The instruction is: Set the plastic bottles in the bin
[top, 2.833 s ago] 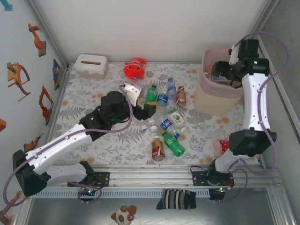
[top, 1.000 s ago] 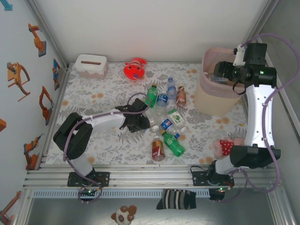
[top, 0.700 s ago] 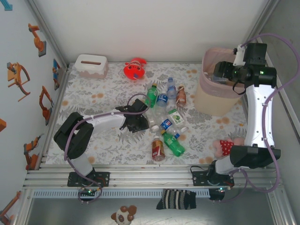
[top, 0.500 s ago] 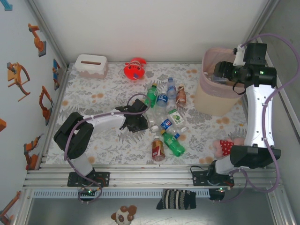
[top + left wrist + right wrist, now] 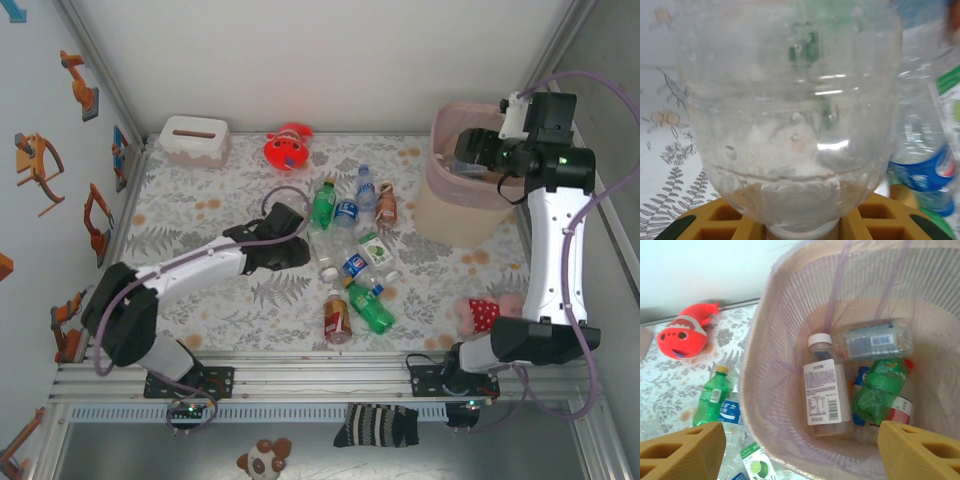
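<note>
My left gripper is shut on the neck of a clear plastic bottle, which fills the left wrist view between the yellow fingers. In the top view that bottle lies at the left edge of a cluster of several bottles: green, blue-labelled, brown, another green. My right gripper hangs open over the pale pink bin. Seen from the right wrist, the bin holds a white-labelled bottle, a clear one and a green one.
A red plush fish and a white tissue box sit at the back of the mat. A small red and pink plush lies by the right arm's base. Walls close in on both sides.
My left gripper has shut on the clear bottle's neck, and the left arm has stretched out with its elbow swung toward the near left. The right arm has barely moved.
</note>
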`<state>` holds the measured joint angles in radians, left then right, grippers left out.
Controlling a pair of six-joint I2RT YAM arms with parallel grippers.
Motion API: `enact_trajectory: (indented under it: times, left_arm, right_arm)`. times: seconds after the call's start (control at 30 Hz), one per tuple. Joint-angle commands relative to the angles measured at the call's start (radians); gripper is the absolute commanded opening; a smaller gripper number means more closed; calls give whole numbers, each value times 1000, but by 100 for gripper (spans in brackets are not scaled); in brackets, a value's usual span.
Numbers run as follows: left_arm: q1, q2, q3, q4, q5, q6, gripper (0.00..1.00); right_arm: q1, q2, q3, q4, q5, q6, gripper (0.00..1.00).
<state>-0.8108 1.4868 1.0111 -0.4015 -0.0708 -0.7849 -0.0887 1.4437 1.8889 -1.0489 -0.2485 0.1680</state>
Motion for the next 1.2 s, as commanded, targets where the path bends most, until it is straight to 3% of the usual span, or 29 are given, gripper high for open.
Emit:
enact_trajectory:
  times: [0.0, 0.3, 0.5, 0.8, 0.97, 1.17]
  left_arm:
    - [-2, -93, -25, 55, -30, 145, 28]
    - [-1, -272, -49, 271, 91, 421, 29]
    - [-2, -314, -32, 406, 305, 519, 27]
    - [-8, -287, 21, 650, 738, 503, 21]
    - [-36, -273, 67, 719, 872, 488, 21]
    - [-67, -262, 117, 735, 953, 494, 20]
  right_arm:
    - [1, -50, -25, 75, -115, 25, 78]
    - [17, -185, -206, 434, -466, 96, 76]
    - [89, -251, -320, 705, -652, 175, 76]
    - [268, -267, -348, 890, -788, 215, 80]
    - [334, -268, -357, 994, -827, 275, 85]
    - [388, -261, -380, 1151, -879, 379, 90]
